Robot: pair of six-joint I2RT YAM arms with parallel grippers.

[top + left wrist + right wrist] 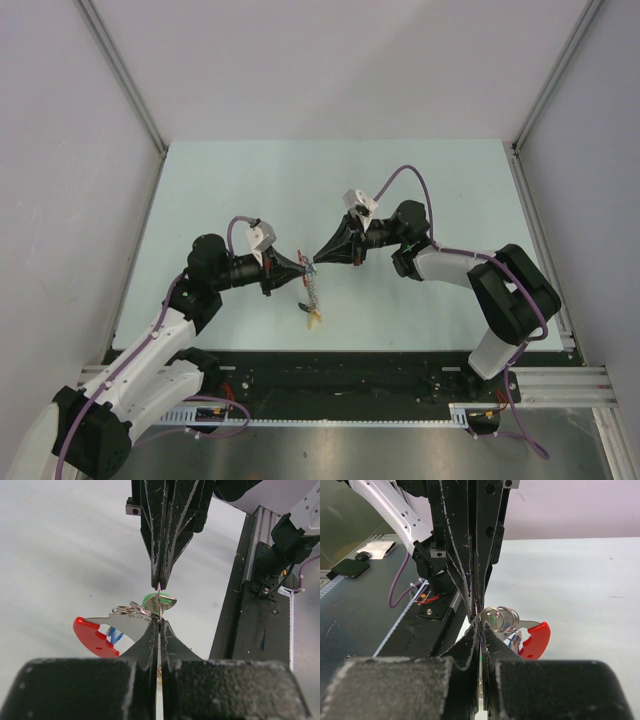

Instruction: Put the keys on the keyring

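Observation:
My two grippers meet tip to tip above the table's middle. The left gripper [300,266] [160,622] is shut on the keyring [131,620], a silvery plate with small wire rings and a red curved segment [92,635]. The keyring hangs below the tips in the top view [311,295], its yellow tag [315,319] lowest. The right gripper [314,260] [480,622] is shut on a thin metal edge that seems to be the blade of the green key [160,601], whose head sits between the two tips. The blue key [115,635] hangs behind the plate. The rings [501,618] and red segment [536,640] also show in the right wrist view.
The pale green table [420,180] is walled by white panels at the back and sides. A black rail with cables and arm mounts [350,375] runs along the near edge; it also shows in the left wrist view [255,620].

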